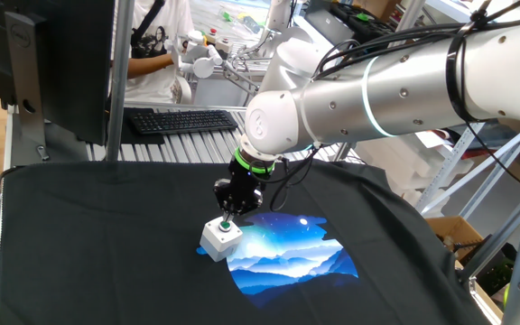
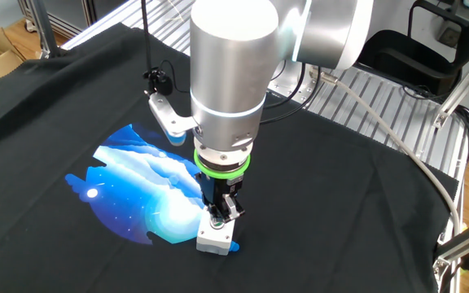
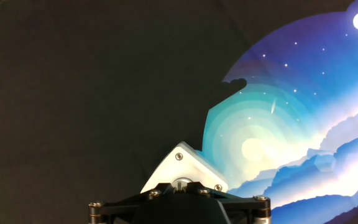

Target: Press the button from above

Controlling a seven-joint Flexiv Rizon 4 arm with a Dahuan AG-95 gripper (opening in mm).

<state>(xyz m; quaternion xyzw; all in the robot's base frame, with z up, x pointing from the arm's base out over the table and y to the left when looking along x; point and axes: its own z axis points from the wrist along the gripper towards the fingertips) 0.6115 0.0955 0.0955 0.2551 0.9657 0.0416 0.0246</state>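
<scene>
Hand (image 1: 227, 219), fingers pressed together, sits on the button (image 1: 227, 226); push straight down, centred, so the box (image 1: 219, 239) doesn't tip

- The table (image 1: 79, 262) is covered by a black cloth (image 1: 106, 226) bearing a blue night-sky print (image 1: 287, 253).
- A small light-grey box (image 1: 217, 237) sits on the cloth at the print's edge, well inside the table's edges.

We see a thick silver arm (image 1: 395, 86) with white rounded joints and black cables along it. Just above the jaws of the black gripper (image 1: 227, 217) sits a bright green ring (image 2: 221, 165). Small silver screws (image 3: 215, 187) dot the gripper's body.
</scene>
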